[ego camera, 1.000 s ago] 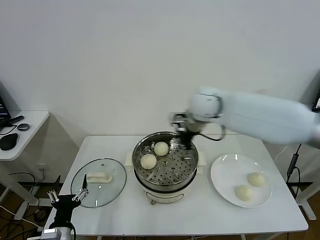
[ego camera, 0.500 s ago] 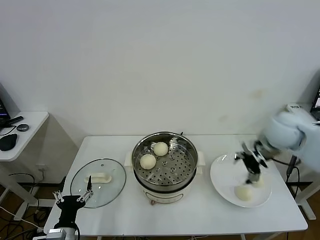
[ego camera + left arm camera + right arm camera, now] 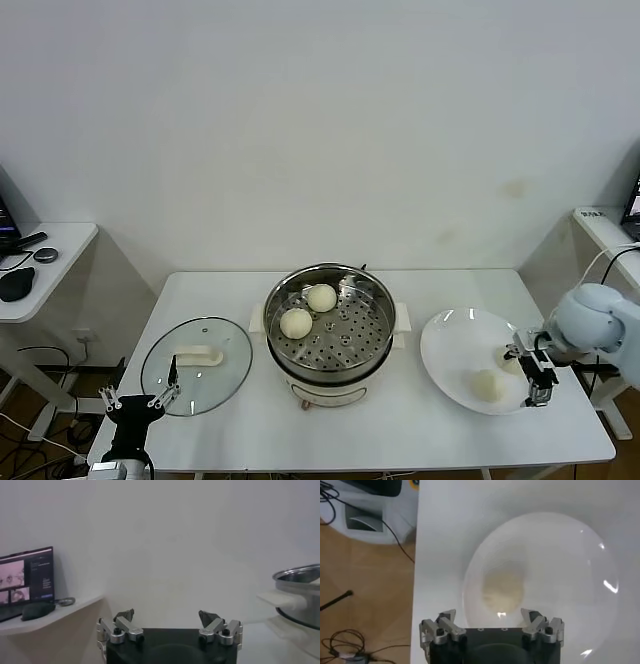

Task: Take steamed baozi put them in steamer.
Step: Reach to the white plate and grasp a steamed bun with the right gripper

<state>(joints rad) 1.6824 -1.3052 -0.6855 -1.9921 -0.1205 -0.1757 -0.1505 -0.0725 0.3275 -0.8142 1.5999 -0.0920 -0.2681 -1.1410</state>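
Note:
The steamer [image 3: 372, 340] stands mid-table with two steamed baozi in its tray, one at the back [image 3: 321, 297] and one beside it [image 3: 296, 322]. Two more baozi, one nearer the front [image 3: 487, 385] and one farther back [image 3: 511, 359], lie on the white plate [image 3: 455, 345]. My right gripper [image 3: 533, 372] is open and empty at the plate's right edge, close beside those two. In the right wrist view my gripper [image 3: 492, 617] hovers open over the plate [image 3: 560, 570], with one baozi [image 3: 503, 587] just ahead of its fingers. My left gripper [image 3: 135, 405] is open and parked low at the table's front left.
The glass lid [image 3: 215, 380] with a white handle lies left of the steamer. A side desk [image 3: 55, 250] with a mouse stands at far left; it shows in the left wrist view [image 3: 45, 617] with a monitor. The steamer's rim [image 3: 300, 575] shows there too.
My right arm has swung from above the steamer to the plate, then lowered to its right edge. The baozi have not moved. The left gripper has sunk slightly.

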